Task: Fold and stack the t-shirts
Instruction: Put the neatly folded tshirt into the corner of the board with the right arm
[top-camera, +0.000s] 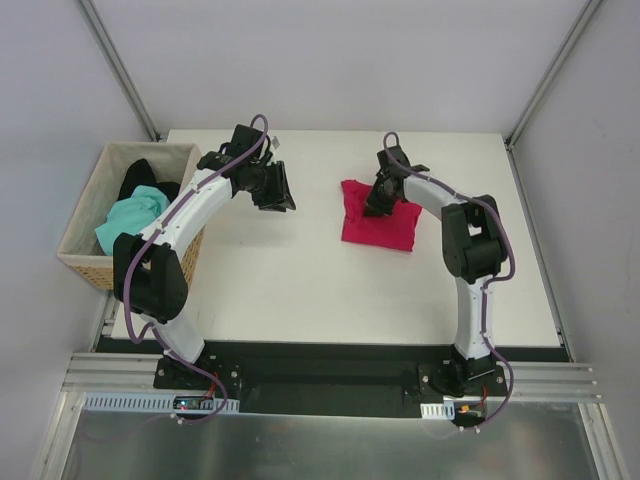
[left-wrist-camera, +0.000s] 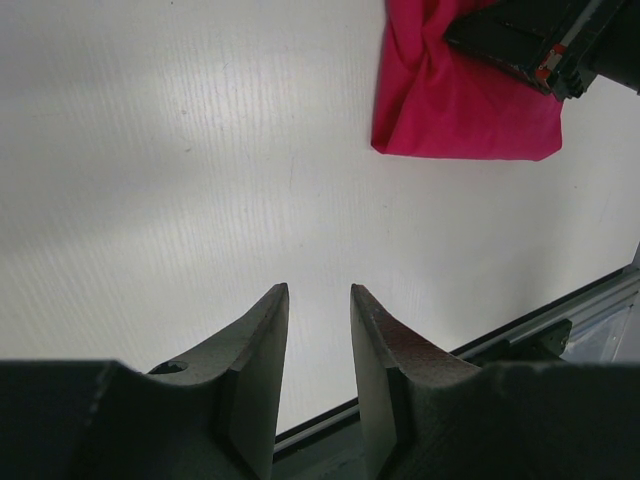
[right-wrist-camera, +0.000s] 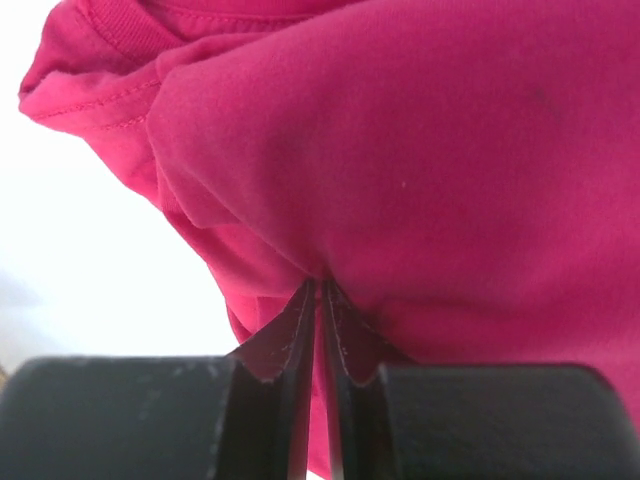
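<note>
Folded crimson t-shirt (top-camera: 378, 228) on table (top-camera: 300, 275); teal t-shirt (top-camera: 130, 215), black t-shirt (top-camera: 138, 176) crumpled in basket (top-camera: 82, 258).

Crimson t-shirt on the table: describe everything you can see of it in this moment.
The crimson t-shirt is soft pinkish-red knit cloth, bunched into a rough, partly folded rectangle with rumpled folds. A stitched hem and a ribbed band show in the right wrist view. It lies on the white table, right of centre. The right claw is closed on a fold near its far edge. Nothing else touches it.
</note>
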